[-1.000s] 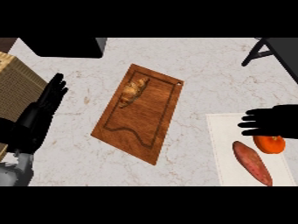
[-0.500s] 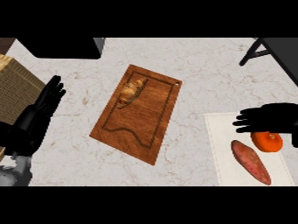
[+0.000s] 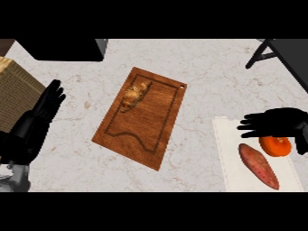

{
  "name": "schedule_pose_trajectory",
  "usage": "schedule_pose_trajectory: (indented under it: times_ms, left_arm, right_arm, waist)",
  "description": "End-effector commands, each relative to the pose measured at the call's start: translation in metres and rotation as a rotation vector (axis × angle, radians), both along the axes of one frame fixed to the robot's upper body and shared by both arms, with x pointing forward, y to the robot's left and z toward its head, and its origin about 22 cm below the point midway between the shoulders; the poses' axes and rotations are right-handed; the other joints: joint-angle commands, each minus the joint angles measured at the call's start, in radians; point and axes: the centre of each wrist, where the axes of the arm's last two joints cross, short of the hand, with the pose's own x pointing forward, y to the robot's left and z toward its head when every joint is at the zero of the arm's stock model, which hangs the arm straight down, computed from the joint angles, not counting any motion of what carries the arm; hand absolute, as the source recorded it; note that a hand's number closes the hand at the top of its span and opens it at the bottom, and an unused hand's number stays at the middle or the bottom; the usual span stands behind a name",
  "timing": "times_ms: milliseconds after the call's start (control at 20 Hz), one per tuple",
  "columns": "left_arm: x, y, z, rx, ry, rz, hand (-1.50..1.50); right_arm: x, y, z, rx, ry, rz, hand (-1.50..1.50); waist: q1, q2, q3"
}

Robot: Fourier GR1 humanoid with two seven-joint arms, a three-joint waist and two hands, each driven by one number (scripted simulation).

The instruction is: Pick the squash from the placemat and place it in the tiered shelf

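Orange squash [image 3: 277,146] lies on white placemat [image 3: 228,177], desk's [image 3: 203,67] right side, sweet potato [image 3: 258,166] just beside it, right hand [image 3: 276,122] over its top, open, not curled round it; dark shelf [image 3: 296,63] top right, bare desk btwn; left hand [image 3: 33,128] open by basket [image 3: 3,90].

Nothing to read here, honestly, no words, numbers or logos anywhere on the worktop [image 3: 203,63]. The wooden board [image 3: 149,135] has a grooved outline cut into it, but that's just a shape and not a letter. The white placemat [image 3: 226,131] is plain too.
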Motion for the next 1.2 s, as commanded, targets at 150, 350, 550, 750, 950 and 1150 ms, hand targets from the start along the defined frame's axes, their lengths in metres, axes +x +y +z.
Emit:
schedule_pose_trajectory:
  times_ms: [150, 350, 550, 750, 950, 1150]
  left_arm:
    - [0.002, 0.009, 0.011, 0.003, -0.001, 0.005, 0.0]
    - [0.003, 0.0, 0.008, -0.012, -0.013, -0.005, 0.0]
    - [-0.003, 0.022, -0.004, -0.019, 0.002, -0.005, 0.0]
    - [0.012, 0.01, 0.006, -0.002, -0.013, 0.008, 0.0]
    - [0.008, 0.008, 0.002, -0.004, -0.005, -0.004, 0.0]
    - [0.008, 0.013, 0.002, 0.008, -0.007, 0.024, 0.0]
  right_arm:
    - [-0.009, 0.007, -0.038, 0.075, -0.006, 0.075, 1.5]
    - [0.0, 0.0, -0.019, 0.24, -0.079, 0.088, 1.5]
    - [0.007, 0.004, -0.012, 0.285, -0.104, 0.103, 1.5]
    - [0.009, -0.005, 0.0, 0.42, -0.143, 0.114, 1.5]
    - [0.018, -0.008, -0.006, 0.393, -0.269, -0.783, 1.5]
    - [0.016, -0.033, 0.005, 0.353, -0.368, -1.115, 1.5]
  waist:
    - [0.009, 0.011, 0.01]
    - [0.007, 0.012, 0.011]
    - [0.013, 0.011, 0.009]
    - [0.0, 0.011, 0.01]
    - [-0.007, 0.015, 0.009]
    - [-0.053, 0.01, -0.001]
